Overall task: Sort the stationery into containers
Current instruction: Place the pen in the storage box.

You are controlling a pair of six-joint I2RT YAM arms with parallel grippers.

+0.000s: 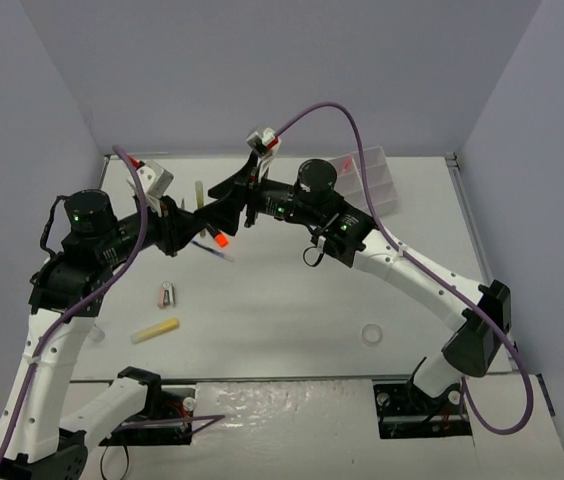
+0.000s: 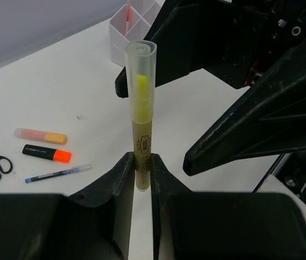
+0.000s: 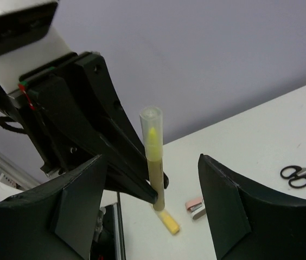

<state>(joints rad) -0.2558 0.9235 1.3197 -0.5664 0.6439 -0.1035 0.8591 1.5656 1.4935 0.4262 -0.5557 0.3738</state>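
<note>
A yellow highlighter (image 2: 141, 116) is held upright, clamped at its base by the left end effector (image 2: 143, 165); the right end effector (image 3: 152, 160) is spread wide around it.

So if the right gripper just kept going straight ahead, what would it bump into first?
Most likely the yellow highlighter, held upright by the left gripper. It stands centred in front of the right gripper, whose jaws are open. Depth is hard to judge.
</note>
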